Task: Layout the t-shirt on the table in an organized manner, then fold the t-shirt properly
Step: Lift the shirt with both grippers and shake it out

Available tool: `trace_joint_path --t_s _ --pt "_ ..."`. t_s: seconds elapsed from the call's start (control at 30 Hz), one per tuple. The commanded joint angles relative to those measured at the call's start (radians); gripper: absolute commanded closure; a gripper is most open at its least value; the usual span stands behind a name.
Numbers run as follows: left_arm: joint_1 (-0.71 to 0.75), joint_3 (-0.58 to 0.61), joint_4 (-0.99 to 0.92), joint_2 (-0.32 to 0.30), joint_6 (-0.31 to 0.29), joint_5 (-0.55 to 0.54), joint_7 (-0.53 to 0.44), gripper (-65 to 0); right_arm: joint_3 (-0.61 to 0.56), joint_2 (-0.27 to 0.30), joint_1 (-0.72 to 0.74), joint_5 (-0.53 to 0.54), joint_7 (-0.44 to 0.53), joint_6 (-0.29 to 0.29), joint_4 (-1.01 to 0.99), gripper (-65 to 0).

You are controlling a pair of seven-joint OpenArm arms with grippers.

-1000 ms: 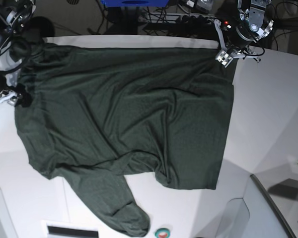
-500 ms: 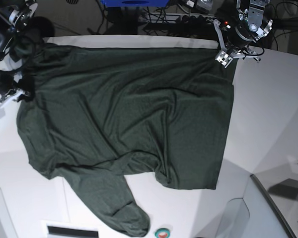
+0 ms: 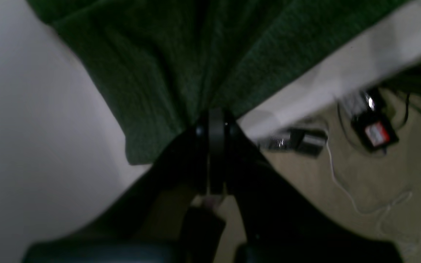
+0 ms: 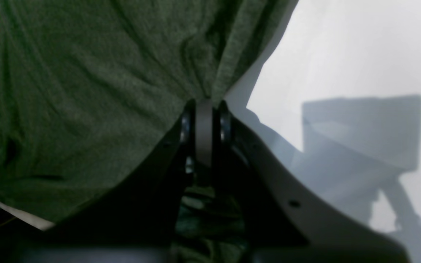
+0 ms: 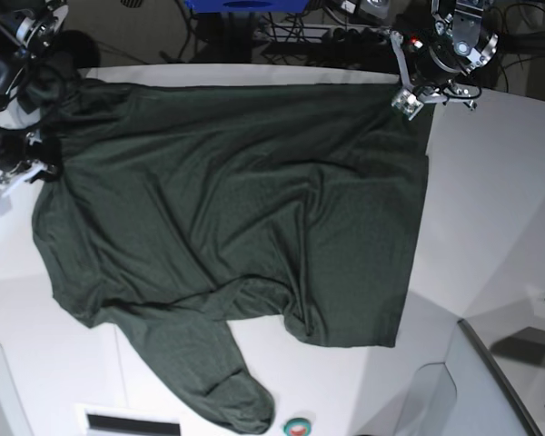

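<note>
Across most of the white table (image 5: 490,209) lies the dark green t-shirt (image 5: 236,218), spread wide with one sleeve trailing toward the near edge. At the far right corner the left gripper (image 3: 216,122) pinches a gathered fold of the hem, its jaws pressed together on cloth, though that view is blurred. At the far left, the right gripper (image 4: 204,109) is clamped on bunched fabric; its arm is partly cut off in the base view.
</note>
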Motion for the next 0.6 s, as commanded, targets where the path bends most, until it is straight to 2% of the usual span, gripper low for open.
trace_joint_path --t_s 0.0,0.07,0.1,0.13,0.27,0.33,0.4,0.5,0.57 --pt "0.029 -0.003 0.046 -0.01 -0.003 -0.003 -0.007 -18.3 -0.004 0.009 -0.002 -0.052 -0.043 -0.01 -0.001 -0.3" --pt "0.052 -0.006 0.103 -0.011 -0.003 -0.003 -0.005 -33.9 -0.004 0.008 -0.002 -0.052 -0.043 -0.01 -0.001 -0.3" --pt "0.069 -0.01 0.13 -0.011 -0.003 0.0 0.002 -39.5 -0.004 0.008 -0.002 -0.052 -0.043 -0.01 -0.001 -0.3" --pt "0.081 -0.023 0.158 -0.013 -0.004 -0.003 0.012 -40.6 -0.004 0.008 -0.003 -0.052 -0.043 -0.01 -0.001 -0.3" --pt "0.116 -0.07 0.225 -0.005 -0.006 -0.008 0.016 -35.9 -0.004 0.008 -0.007 -0.052 -0.043 -0.01 -0.001 -0.3" --pt "0.127 -0.099 0.25 -0.004 -0.006 -0.059 0.016 -35.9 -0.004 0.008 -0.008 -0.052 -0.044 -0.01 -0.001 -0.3" --pt "0.13 -0.161 0.257 -0.005 -0.006 -0.18 0.016 -36.2 -0.004 0.008 -0.01 -0.052 -0.044 -0.01 -0.001 -0.3" --pt "0.127 -0.294 0.225 -0.01 -0.006 -0.447 0.016 -36.9 -0.004 0.009 -0.01 -0.052 -0.044 -0.01 -0.001 -0.3" --pt "0.124 -0.374 0.167 -0.025 -0.049 -0.642 0.016 -43.1 -0.006 0.009 -0.019 -0.052 -0.044 -0.01 0.002 -0.3"
